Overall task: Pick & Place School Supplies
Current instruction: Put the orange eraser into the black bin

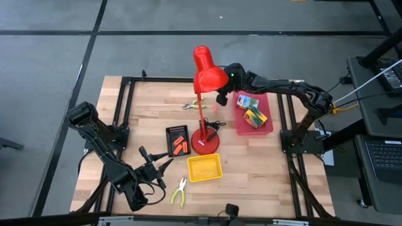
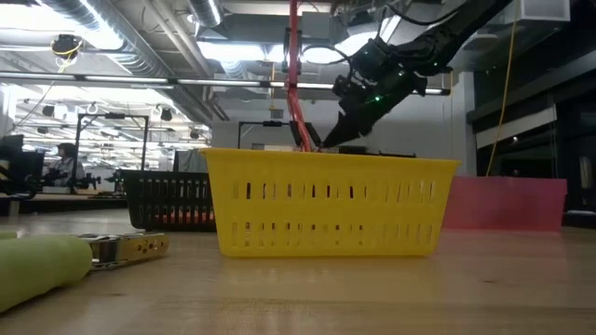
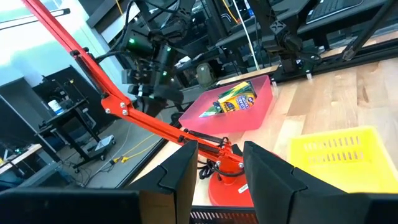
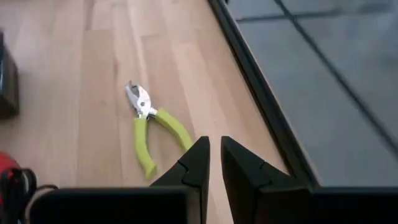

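Nearest the front edge of the tabletop (image 1: pixel 251 169), one pair of pliers (image 1: pixel 180 191) lies flat just left of the yellow tray (image 1: pixel 205 167). The left arm is folded low over the front left corner, its end effector (image 1: pixel 164 164) pointing toward the middle of the tabletop; its fingers (image 3: pixel 186 168) stand parted with nothing between them, released.

Just beyond, the black tray (image 1: pixel 178 140) holds the small orange pieces (image 1: pixel 181 143), and the base of the red desk lamp (image 1: pixel 204 88) sits beside it, near the centre. The lamp's stem rises and its shade hangs over the back half of the tabletop.

Toward the right edge, the pink tray (image 1: pixel 254 114) carries the crayon boxes (image 1: pixel 251 108), lying side by side inside it.

Farthest back, the second pair of pliers (image 4: pixel 151 128) lies near the back edge, handles spread, clear of everything. The right arm reaches in from the right side, stretched long across the back of the tabletop with its wrist bent downward. Its end effector (image 1: pixel 221 98) hangs in the air beside the lamp shade, between the pink tray and those pliers. Its fingers (image 4: pixel 196 163) are nearly together with only a thin gap, clenched on nothing.
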Tool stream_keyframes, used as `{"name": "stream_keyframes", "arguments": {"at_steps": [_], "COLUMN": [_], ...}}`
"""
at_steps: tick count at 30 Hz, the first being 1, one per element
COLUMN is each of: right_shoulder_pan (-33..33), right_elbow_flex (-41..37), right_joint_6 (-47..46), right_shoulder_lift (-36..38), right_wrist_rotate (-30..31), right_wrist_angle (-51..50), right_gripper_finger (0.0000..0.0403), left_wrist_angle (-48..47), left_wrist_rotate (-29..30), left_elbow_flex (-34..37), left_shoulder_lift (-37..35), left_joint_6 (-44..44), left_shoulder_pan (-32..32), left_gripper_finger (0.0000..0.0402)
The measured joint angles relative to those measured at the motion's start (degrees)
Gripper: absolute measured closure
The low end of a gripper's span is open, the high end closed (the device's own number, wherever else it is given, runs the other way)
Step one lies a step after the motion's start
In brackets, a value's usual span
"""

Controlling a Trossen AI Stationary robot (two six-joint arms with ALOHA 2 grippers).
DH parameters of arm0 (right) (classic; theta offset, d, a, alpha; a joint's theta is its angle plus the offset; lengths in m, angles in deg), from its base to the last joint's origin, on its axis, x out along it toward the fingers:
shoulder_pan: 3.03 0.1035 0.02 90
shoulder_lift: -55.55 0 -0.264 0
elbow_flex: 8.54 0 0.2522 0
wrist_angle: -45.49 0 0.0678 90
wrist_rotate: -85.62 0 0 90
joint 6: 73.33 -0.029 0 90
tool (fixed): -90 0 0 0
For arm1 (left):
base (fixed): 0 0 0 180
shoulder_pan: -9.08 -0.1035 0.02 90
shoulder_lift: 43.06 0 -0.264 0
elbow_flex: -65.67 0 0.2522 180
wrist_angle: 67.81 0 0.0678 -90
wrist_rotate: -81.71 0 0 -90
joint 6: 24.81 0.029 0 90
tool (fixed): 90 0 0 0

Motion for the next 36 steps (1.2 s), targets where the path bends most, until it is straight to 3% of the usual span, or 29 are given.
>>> {"name": "stream_keyframes", "arguments": {"at_steps": [13, 18, 23, 30, 36], "right_shoulder_pan": [-2.7, -0.6, 1.5, 4.4, 5.0], "right_elbow_flex": [0.0, 0.0, 0.0, 0.0, 0.0], "right_joint_6": [-38.4, -49.0, -55.1, -57.0, -57.9], "right_shoulder_lift": [0.0, 0.0, -1.2, -4.1, -5.6], "right_wrist_rotate": [-2.0, 3.7, 6.2, 1.1, 1.9], "right_wrist_angle": [-2.0, -3.5, -4.0, -6.5, -9.4], "right_gripper_finger": [0.0359, 0.0359, 0.0359, 0.0359, 0.0352], "left_wrist_angle": [0.0, 0.0, 0.1, 0.4, 0.5], "left_wrist_rotate": [0.3, 0.4, 0.8, 0.9, 0.9], "left_elbow_flex": [0.0, 0.0, 0.0, 0.0, 0.0], "left_shoulder_lift": [0.0, 0.0, 0.0, 0.0, 0.0], "left_joint_6": [-0.1, -0.1, -0.5, -0.6, -0.6], "left_shoulder_pan": [0.0, 0.0, 0.0, 0.0, 0.0], "left_gripper_finger": [0.0274, 0.0274, 0.0274, 0.0274, 0.0274]}}
